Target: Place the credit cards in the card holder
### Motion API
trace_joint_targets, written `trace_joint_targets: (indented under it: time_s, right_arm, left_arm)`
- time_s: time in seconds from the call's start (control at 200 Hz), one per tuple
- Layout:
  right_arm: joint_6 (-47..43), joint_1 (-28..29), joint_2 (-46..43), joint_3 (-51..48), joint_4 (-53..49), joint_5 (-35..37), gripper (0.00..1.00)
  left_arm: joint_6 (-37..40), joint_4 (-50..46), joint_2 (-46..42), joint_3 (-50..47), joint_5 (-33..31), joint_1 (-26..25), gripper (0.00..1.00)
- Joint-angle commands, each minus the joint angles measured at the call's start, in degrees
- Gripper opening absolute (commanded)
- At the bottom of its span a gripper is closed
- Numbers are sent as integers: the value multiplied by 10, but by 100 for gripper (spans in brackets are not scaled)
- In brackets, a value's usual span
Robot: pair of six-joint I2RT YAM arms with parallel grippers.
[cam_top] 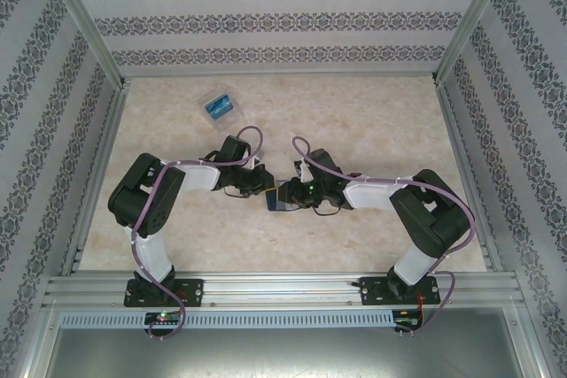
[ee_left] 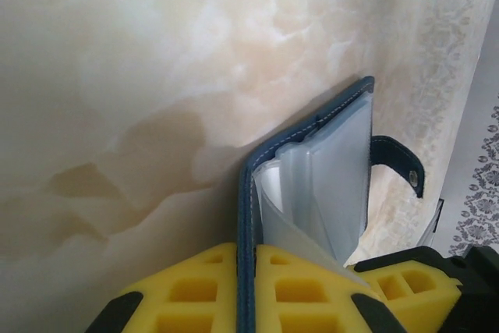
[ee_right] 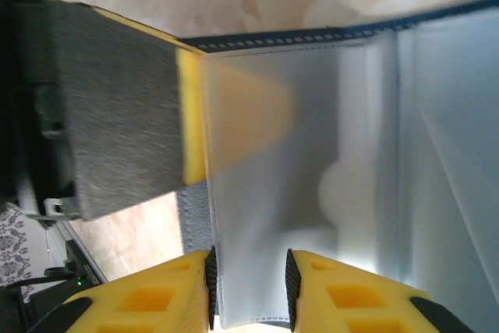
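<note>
– Yellow fingers [ee_left: 195, 290] of the left gripper [ee_left: 245, 259] are being pictured nearest the lens, clamped on the navy cover of the card holder [ee_left: 246, 200]. Where is the holder being held?

– It is being held upright and spread apart at the middle of the marbled table [cam_top: 372, 121], between the two arms. Its pale clear sleeves [ee_left: 327, 177] are being fanned out, and its snap tab [ee_left: 399, 163] is being shown sticking out from the far cover.

– And the right gripper [ee_right: 249, 263]?

– It is being seen from its own wrist, its fingers standing narrowly apart with one frosted sleeve lying between them. Whether that sleeve is being pinched cannot be told. A grey pad [ee_right: 117, 115] of the left gripper is being shown just beside the same sleeve, at the stitched edge.

– Is a card being seen inside the holder?

– An orange-yellow patch [ee_right: 242, 115] is being glimpsed through the sleeve. Whether it is a card or a finger behind the plastic cannot be told.

– And the blue card?

– The blue card [cam_top: 218, 108] is being shown in the overhead view, lying in a clear plastic box [cam_top: 221, 93] near the far left corner of the table, well apart from both grippers.
</note>
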Motion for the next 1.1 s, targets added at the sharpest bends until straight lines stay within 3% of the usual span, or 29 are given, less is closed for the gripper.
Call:
trace_joint_targets:
  time_s: [0.0, 0.2, 0.46, 0.53, 0.674, 0.864, 1.094]
  right_arm:
    - [1, -2, 3, -4, 22, -5, 30]
    - [-37, 6, 14, -4, -9, 39, 24]
    - [-53, 17, 23, 10, -16, 44, 25]
    - [-64, 22, 17, 19, -30, 56, 27]
    - [-134, 52, 6, 61, -128, 151, 36]
    - [-192, 100, 12, 130, -227, 279, 43]
    - [-215, 139, 67, 192, -267, 370, 53]
  left_arm:
    - [-19, 24, -10, -23, 2, 22, 16]
    - [-59, 87, -46, -67, 36, 58, 25]
    - [-44, 34, -107, -69, 22, 88, 29]
    - [-22, -28, -128, -58, -17, 91, 38]
    - [29, -142, -173, -24, -75, 91, 43]
    - [59, -238, -228, 8, -147, 96, 44]
    - [73, -321, -258, 55, -231, 118, 45]
